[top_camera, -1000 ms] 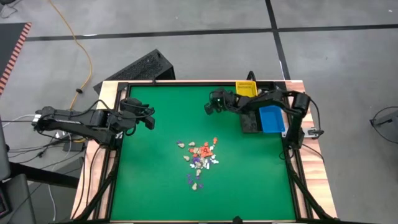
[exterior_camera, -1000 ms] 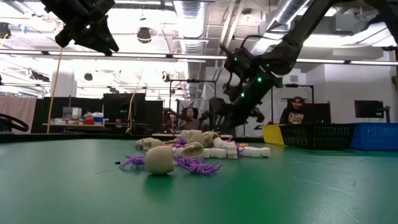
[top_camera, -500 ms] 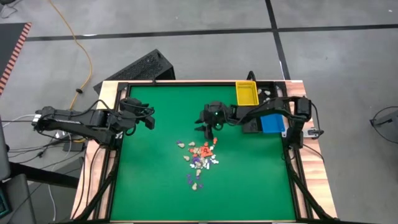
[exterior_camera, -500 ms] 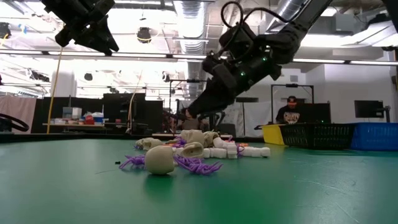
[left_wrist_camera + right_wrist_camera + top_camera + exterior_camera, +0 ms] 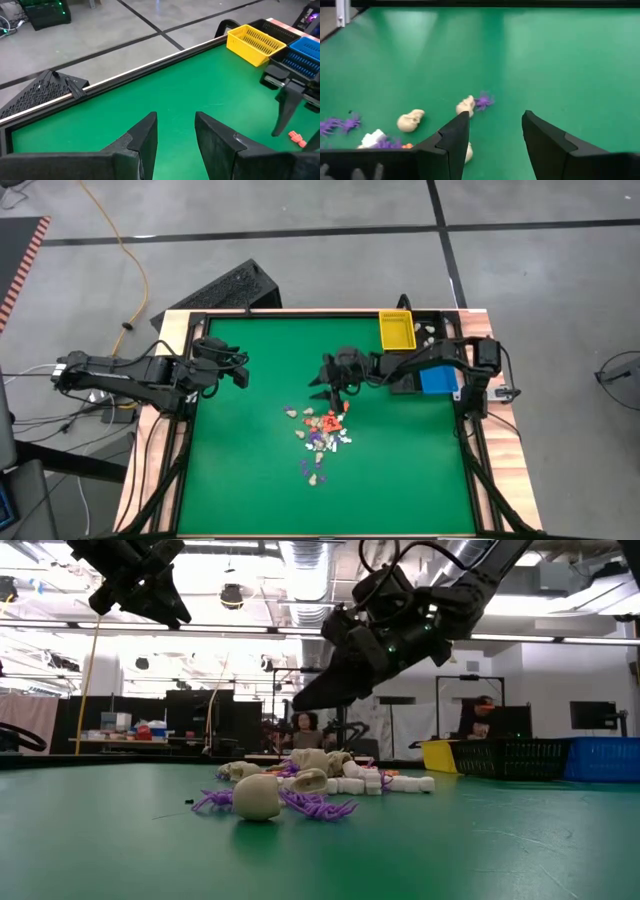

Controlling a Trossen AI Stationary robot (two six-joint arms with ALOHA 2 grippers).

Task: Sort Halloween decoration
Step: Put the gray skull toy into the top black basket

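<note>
The left gripper (image 5: pixel 238 370) waits open by the table's (image 5: pixel 250 470) left edge. The Halloween decoration (image 5: pixel 322 435) lies mid-table. The right gripper (image 5: pixel 326 383) hangs open just above it. Yellow bin (image 5: pixel 397 332) and blue bin (image 5: pixel 438 378) sit by the right edge.

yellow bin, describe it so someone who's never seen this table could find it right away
On the green table, look along the far edge toward the right arm's side. Four bins cluster in that corner, and the yellow bin is the one farthest from the right arm's base. Its bright yellow slotted walls set it apart from the blue bin and the black bins beside it.
</note>
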